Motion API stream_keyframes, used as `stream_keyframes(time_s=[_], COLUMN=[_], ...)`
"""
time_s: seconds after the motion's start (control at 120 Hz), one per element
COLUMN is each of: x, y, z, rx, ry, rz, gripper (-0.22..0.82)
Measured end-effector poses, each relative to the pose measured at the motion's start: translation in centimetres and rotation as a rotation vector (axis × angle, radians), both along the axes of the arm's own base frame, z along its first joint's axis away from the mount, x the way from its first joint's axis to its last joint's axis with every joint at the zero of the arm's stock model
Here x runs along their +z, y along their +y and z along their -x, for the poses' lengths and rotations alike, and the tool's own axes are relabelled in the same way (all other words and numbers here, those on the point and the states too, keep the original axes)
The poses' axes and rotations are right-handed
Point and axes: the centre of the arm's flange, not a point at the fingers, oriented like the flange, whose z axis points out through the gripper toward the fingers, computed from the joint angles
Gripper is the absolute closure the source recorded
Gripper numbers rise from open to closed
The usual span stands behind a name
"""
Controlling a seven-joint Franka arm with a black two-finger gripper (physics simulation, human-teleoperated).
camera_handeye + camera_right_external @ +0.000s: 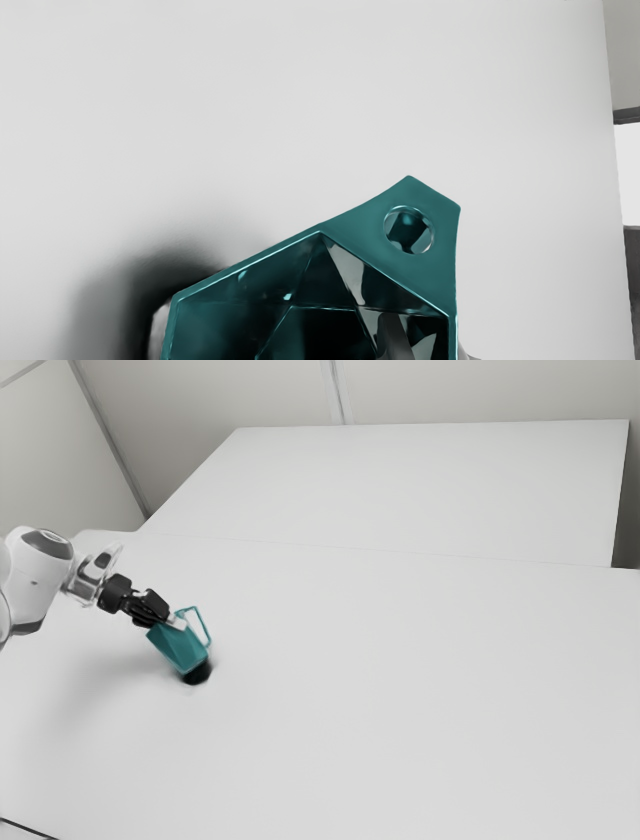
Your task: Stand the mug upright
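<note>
The end effector (178, 623) is closed on the mug (180, 648), with one finger (159, 326) against one outer side and the other finger against the opposite side (both tips peek out past the walls in the wrist view). The mug is teal, angular and tilted rather than upright: its mouth end is up at the end effector, and its lower end points down toward the tabletop (400, 690) and the exterior view's right. Its open mouth faces the wrist camera, showing the shiny, faceted inside (a grey shape shows in there too, and I can't tell whether it is a reflection). The handle (207, 628) is on the mug's side toward the exterior view's right, and the wrist view shows a round hole through its top.

Just under the mug's lower end lies a dark shadow (198, 674) (whether that end touches down, I cannot tell). The white arm (36, 582) comes in from the mug's side toward the exterior view's left. Beyond the mug, a thin seam crosses the pale surface, and well past that stand the walls (480, 392). A thin black cable (28, 828) lies well apart from the mug, nearer the exterior camera.
</note>
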Motion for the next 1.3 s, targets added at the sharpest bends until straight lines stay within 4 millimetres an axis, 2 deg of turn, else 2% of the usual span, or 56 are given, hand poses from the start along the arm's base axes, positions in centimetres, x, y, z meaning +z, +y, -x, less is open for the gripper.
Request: stream_keyframes(time_s=[0.15,0.3,0.358,0.425,0.575,0.725,0.85,0.942,1.067,1.183,1.3], x=[3.4,7.7,8.5,9.4,8.6,5.8,4.7,4.7,4.8,5.8,5.4], y=[-1.8,-6.0,-7.9,-9.1,-9.9,-9.7,-9.2,-9.5,-8.8,-8.5,-8.3], z=[-2.1,-5.8,-6.8,-7.7,-8.9,-9.0,-9.6,-10.1,-10.4,-11.3,-11.2], rx=[-0.064,-0.228,-0.296,-0.35,-0.386,-0.343,-0.299,-0.321,-0.335,-0.329,-0.311], ry=[-0.052,-0.076,-0.066,-0.057,-0.05,-0.074,-0.114,-0.134,-0.104,-0.043,0.031], rz=[-0.052,-0.219,-0.315,-0.432,-0.651,-0.771,-0.851,-0.941,-1.013,-1.032,-1.015], gripper=[0.76,0.78,0.78,0.78,0.79,0.79,0.79,0.79,0.79,0.79,0.79])
